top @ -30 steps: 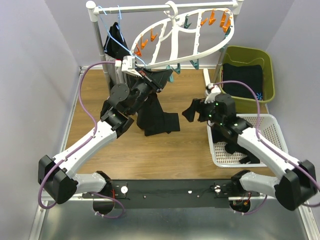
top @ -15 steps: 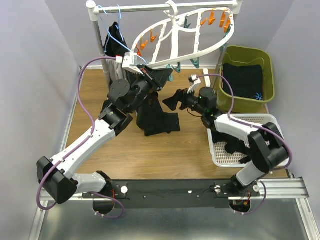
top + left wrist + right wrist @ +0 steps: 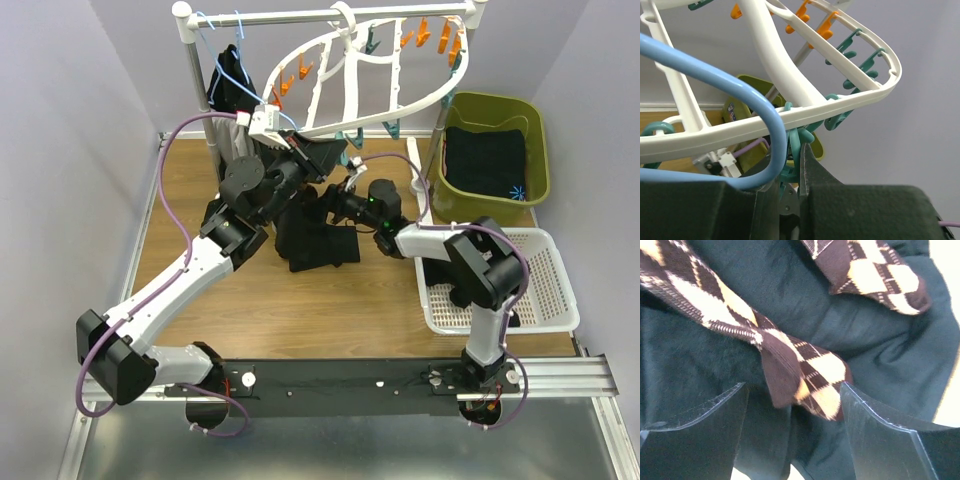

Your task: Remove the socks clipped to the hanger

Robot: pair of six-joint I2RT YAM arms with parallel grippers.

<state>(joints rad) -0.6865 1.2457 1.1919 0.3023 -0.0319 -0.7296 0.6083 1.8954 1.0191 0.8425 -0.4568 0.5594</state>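
The white oval hanger (image 3: 372, 68) hangs tilted from the rack with orange and teal clips. Dark socks (image 3: 318, 238) hang in a bunch below its lower left rim. My left gripper (image 3: 316, 152) is up at that rim (image 3: 790, 116); in the left wrist view it (image 3: 796, 161) is shut on a teal clip (image 3: 794, 145). My right gripper (image 3: 336, 196) is open at the socks from the right. In the right wrist view its fingers (image 3: 792, 392) stand either side of the end of a brown diamond-patterned sock (image 3: 810, 372), against black cloth.
A thin blue clothes hanger (image 3: 760, 107) curves in front of my left fingers. A black garment (image 3: 232, 85) hangs by the rack pole (image 3: 192, 70). A green bin (image 3: 535, 130) with dark cloth stands at the back right. A white basket (image 3: 550, 295) is at the right.
My right arm has swung left from above the white basket to the hanging socks, gripper open. My left gripper has stayed at the hanger's rim, shifting only slightly.
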